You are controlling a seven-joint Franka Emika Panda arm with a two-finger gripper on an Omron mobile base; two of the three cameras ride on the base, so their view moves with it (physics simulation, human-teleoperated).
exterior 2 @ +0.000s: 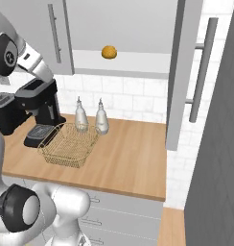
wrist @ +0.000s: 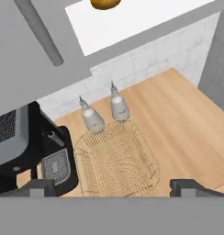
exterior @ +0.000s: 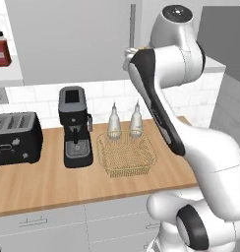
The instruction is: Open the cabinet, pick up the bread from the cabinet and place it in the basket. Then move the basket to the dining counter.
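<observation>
I am holding my gripper (wrist: 112, 186) up in front of the cabinet (exterior 2: 123, 24), its jaws spread as wide as they go and gripping nothing, the two dark fingertips (wrist: 189, 187) standing far apart at the bottom of the hand view. The cabinet's right door (exterior 2: 183, 72) is standing swung open, and the bread (exterior 2: 109, 52) is sitting on the white shelf inside, well above the worktop (exterior 2: 133, 149). The basket (exterior: 126, 155) is lying empty on that wooden worktop, just beside the black coffee machine (exterior: 75, 127), with two small bottles (exterior: 135, 119) standing at its far edge. A black toaster (exterior: 16, 138) is sitting further along past the coffee machine
</observation>
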